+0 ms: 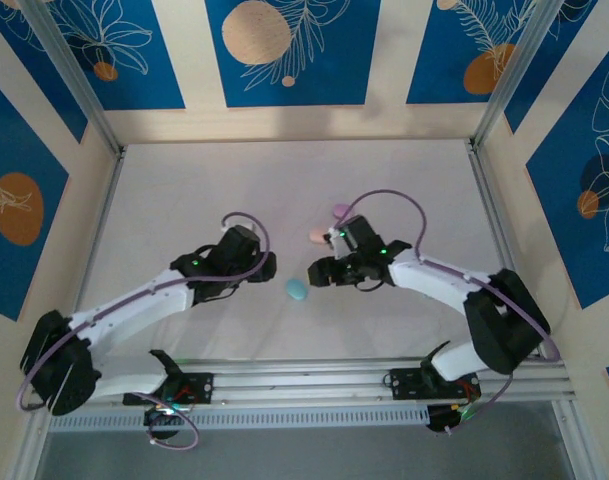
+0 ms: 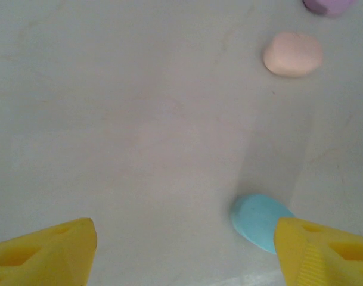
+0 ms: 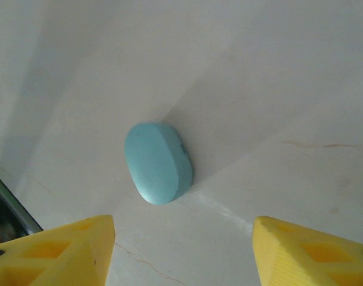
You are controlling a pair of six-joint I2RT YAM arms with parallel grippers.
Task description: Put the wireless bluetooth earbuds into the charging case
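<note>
A closed light blue oval charging case [image 1: 297,289] lies on the white table between the two arms. My right gripper [image 1: 315,272] hovers just right of it, open, and the case [image 3: 157,170] sits ahead of the yellow fingers [image 3: 62,250], not between them. My left gripper [image 1: 267,268] is open to the case's left; the case [image 2: 258,221] lies below and beyond its right finger [image 2: 324,253]. A pink case [image 1: 317,235] and a purple case [image 1: 339,211] lie farther back. The tiny earbuds are out of view.
The pink case [image 2: 292,53] and purple case [image 2: 329,5] sit close behind the right wrist. Aluminium frame posts [image 1: 496,90] stand at the back corners. A rail [image 1: 314,380] runs along the near edge.
</note>
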